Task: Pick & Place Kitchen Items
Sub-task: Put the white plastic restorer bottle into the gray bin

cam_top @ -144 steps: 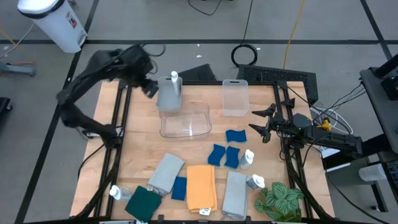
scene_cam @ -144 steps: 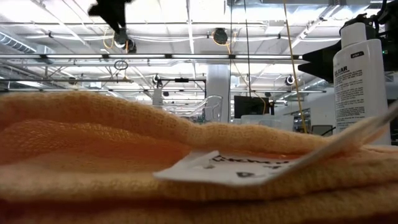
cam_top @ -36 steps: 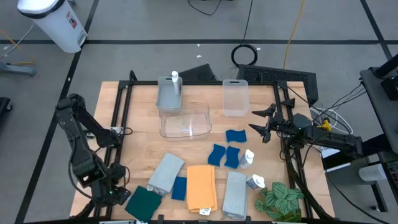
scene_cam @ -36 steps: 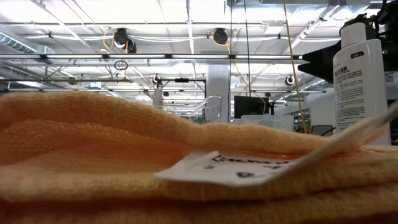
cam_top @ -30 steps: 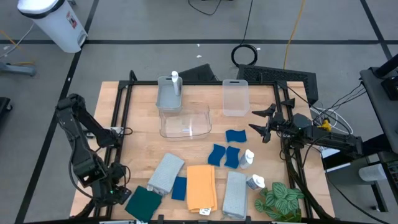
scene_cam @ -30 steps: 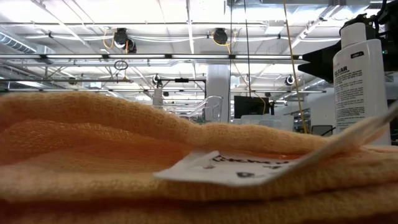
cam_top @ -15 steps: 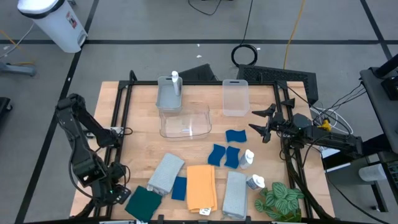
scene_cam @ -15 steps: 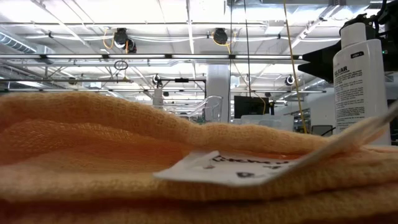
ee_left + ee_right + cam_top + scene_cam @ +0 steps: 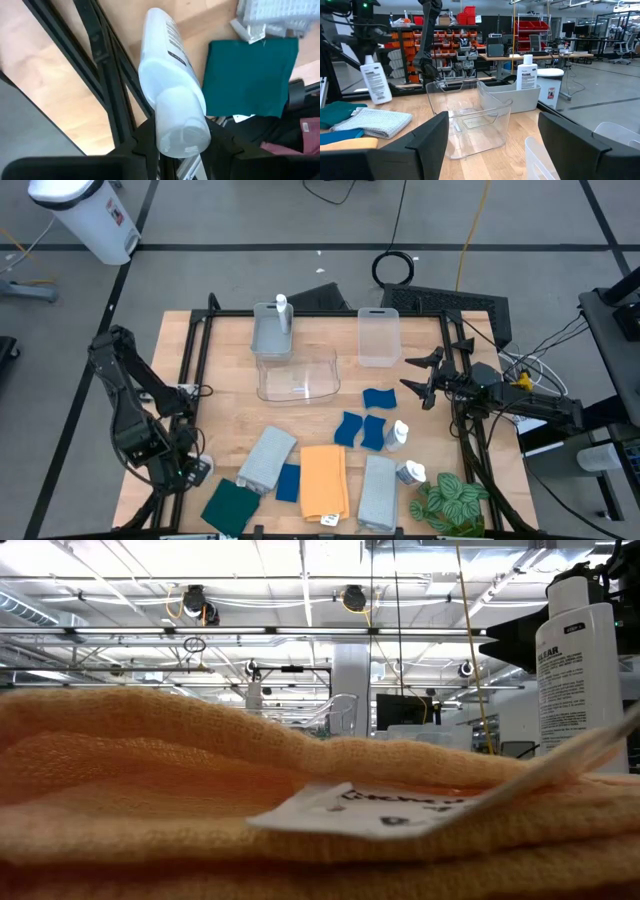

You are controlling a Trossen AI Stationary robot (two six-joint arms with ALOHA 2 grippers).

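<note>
My left gripper (image 9: 192, 472) is at the table's near left corner, shut on a small white bottle (image 9: 167, 75), which also shows in the right wrist view (image 9: 376, 80). The dark green cloth (image 9: 232, 506) lies flat just beside it. Grey cloths (image 9: 266, 458) (image 9: 378, 490), an orange cloth (image 9: 323, 480) and a blue cloth (image 9: 288, 482) lie flat along the near edge. Blue sponges (image 9: 360, 425) and two white bottles (image 9: 398, 434) (image 9: 410, 473) are at the right. My right gripper (image 9: 418, 380) is open and empty at the right edge. My left gripper pinches the bottle's cap end (image 9: 182, 135) between its two fingers (image 9: 142, 137), one on each side. The fingers come from above, pointing down. The bottle hangs upright below them, its body (image 9: 377, 87) toward the table; whether its base is clear, I cannot tell.
A grey bin (image 9: 270, 338) with a white bottle (image 9: 281, 310) stands at the far middle, beside two clear bins (image 9: 298, 375) (image 9: 378, 338). A leafy plant (image 9: 450, 500) is at the near right corner. Black frame rails (image 9: 190, 380) run along both sides. The orange cloth (image 9: 200, 790) fills the lower half of the low view.
My left gripper, shut on the white bottle, has moved down and toward the table's near left corner, taking hold of the bottle there. My right arm has kept still.
</note>
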